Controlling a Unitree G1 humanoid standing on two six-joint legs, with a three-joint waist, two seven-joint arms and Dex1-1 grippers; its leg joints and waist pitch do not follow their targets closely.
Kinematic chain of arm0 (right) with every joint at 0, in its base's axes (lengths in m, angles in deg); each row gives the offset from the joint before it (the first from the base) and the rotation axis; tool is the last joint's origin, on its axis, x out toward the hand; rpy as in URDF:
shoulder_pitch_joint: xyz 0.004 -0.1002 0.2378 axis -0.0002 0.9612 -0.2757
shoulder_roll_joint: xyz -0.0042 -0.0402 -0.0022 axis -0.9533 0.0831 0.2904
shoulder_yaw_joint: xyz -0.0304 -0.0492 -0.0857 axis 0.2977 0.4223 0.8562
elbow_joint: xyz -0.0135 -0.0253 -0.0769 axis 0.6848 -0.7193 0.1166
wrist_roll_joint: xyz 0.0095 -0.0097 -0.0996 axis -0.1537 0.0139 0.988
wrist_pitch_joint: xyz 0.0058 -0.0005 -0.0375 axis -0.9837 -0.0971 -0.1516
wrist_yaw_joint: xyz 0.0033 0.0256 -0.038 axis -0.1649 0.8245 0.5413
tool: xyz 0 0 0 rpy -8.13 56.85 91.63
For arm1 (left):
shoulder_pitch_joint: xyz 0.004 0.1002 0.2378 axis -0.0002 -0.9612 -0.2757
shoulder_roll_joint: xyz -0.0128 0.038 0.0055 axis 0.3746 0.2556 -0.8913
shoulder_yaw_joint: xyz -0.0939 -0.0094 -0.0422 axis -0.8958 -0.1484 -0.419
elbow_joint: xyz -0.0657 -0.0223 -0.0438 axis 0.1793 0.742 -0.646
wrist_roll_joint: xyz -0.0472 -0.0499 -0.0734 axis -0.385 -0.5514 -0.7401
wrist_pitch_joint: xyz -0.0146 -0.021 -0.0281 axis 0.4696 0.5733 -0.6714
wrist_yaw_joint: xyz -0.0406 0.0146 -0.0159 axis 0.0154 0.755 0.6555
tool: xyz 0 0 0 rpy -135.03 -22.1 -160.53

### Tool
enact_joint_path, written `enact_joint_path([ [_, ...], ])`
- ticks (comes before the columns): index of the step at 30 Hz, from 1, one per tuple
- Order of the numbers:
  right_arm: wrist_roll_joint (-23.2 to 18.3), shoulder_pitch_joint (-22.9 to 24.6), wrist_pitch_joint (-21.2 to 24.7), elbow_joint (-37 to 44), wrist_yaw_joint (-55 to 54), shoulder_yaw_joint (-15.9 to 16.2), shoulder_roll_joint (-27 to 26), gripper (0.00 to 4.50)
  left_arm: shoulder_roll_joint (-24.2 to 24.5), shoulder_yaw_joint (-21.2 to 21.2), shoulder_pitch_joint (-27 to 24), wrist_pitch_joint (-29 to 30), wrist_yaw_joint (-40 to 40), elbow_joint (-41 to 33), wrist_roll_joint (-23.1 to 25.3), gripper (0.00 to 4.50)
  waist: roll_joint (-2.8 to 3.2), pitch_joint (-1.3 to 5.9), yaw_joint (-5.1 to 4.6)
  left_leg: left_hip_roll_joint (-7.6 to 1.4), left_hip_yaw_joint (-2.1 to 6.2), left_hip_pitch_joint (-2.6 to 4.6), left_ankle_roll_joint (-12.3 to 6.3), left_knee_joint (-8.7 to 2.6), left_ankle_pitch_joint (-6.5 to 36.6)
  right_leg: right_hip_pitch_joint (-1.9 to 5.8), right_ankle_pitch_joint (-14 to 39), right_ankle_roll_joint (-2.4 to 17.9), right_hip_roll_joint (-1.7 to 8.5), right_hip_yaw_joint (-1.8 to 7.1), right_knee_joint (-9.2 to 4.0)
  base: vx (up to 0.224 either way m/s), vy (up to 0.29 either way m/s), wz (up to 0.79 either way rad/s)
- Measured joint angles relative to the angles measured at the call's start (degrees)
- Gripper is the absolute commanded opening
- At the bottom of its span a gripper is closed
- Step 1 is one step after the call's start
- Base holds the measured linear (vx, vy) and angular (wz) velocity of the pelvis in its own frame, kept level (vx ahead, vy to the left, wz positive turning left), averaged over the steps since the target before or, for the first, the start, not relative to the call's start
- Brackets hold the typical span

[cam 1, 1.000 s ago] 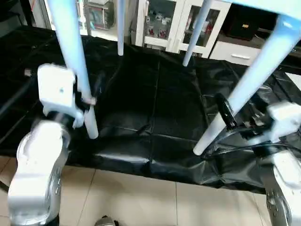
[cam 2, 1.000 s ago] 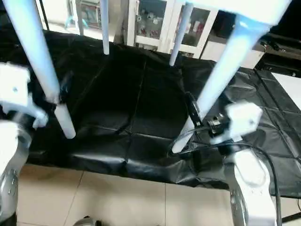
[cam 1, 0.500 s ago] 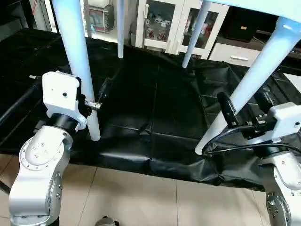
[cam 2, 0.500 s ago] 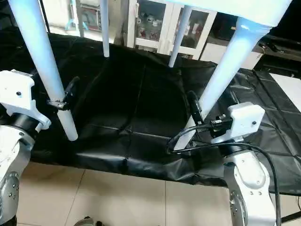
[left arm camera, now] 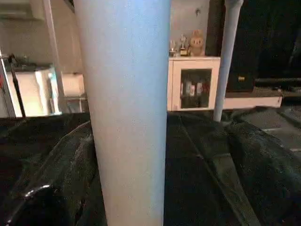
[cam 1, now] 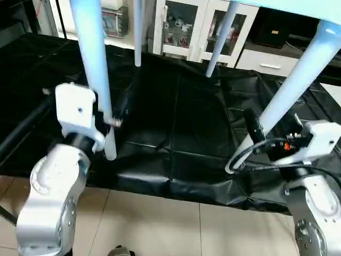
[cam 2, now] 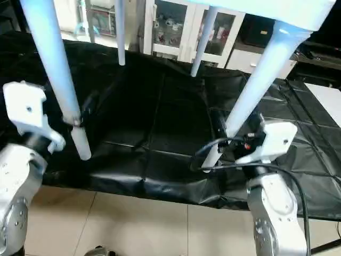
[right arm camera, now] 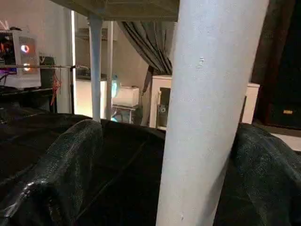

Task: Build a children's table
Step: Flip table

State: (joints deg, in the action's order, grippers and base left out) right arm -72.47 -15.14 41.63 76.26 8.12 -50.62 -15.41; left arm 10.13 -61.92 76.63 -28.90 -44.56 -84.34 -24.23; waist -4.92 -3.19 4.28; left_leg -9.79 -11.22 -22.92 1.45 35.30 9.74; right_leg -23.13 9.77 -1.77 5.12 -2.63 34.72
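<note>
Four legs are already fitted into the children's table [cam 1: 298, 4], which stands upright on the black sheet [cam 1: 181, 122], so by my reading the build is all but finished and only letting go and backing off remains.

From the head views, the near left leg [cam 1: 96, 69] runs down between the wide-spread fingers of the left pincer [cam 1: 113, 118]; the near right leg [cam 2: 250, 90] passes through the right pincer [cam 2: 237, 140], also spread wide. Neither looks clamped. Both far legs [cam 1: 137, 32] stand well beyond the pincers.

In the left wrist view, the leg [left arm camera: 124, 108] rises straight ahead of the pincer.

In the right wrist view, the leg [right arm camera: 207, 108] leans slightly ahead.

No readable brand, label or writing anywhere.
</note>
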Motion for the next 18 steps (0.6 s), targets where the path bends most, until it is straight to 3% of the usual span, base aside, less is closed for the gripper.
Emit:
enact_joint_path([
  [6,0.0,1.0,-0.5,1.7,-0.4,-1.8,0.2,4.45,2.0,-0.7,-2.4,1.0,0.8,-0.3,-0.1,4.50,0.07,-0.03,-0.76,0.01,0.03,0.00,0.00,0.00,0.0,-0.01,0.0,0.0,0.00,-0.01,-0.07,0.000,0.000,0.00],
  [12,-0.8,1.0,-0.6,1.9,-0.3,-4.8,2.4,4.45,3.6,-3.6,-3.7,1.1,0.3,-0.7,0.1,4.50,0.66,-0.38,-1.60,0.01,0.34,0.00,0.00,-0.01,0.0,0.08,0.0,0.0,-0.16,-0.08,-0.66,0.000,0.000,0.00],
  [18,-0.7,0.0,0.3,0.4,-0.2,-5.1,3.7,4.45,5.3,-4.3,-3.7,1.1,0.3,-0.6,0.3,4.50,0.95,-0.58,-2.42,0.39,0.95,0.01,0.00,-0.01,0.0,0.02,0.0,0.0,-0.16,-0.11,-0.94,0.000,0.000,0.00],
])
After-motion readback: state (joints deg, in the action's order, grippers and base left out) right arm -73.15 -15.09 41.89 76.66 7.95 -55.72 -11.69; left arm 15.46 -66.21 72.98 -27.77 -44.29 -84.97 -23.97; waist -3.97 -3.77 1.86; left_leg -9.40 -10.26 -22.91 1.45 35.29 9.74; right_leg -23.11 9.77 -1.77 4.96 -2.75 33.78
